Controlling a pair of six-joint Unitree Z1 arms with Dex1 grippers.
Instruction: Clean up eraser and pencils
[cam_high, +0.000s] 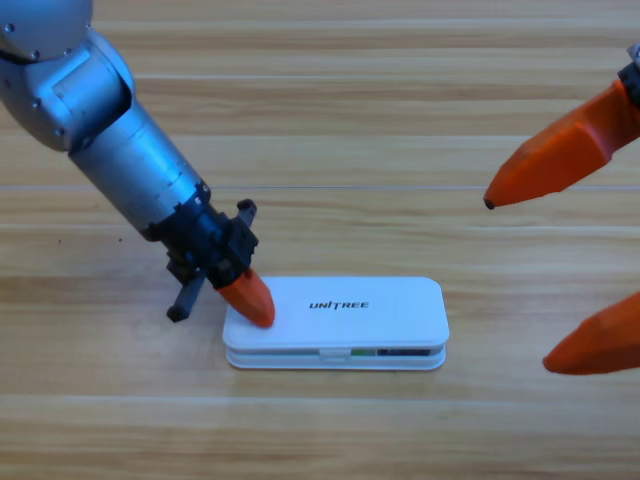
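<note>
One view only, high camera. We saw white case (335, 322) lying almost closed at table's (330, 120) lower centre, lid not quite down; green and dark bits showed through front seam, so we took pencils and eraser to be inside, otherwise hidden. Left gripper (250, 298), reaching from 10 o'clock, pressed orange tip on lid's 9 o'clock end; its jaws were closed. Right gripper (530, 280) waited at 3 o'clock edge, jaws wide apart.

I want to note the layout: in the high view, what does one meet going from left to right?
Left arm → left tool, its orange tip on the left end of the almost closed white case → right tool, waiting at the right edge, open.
</note>
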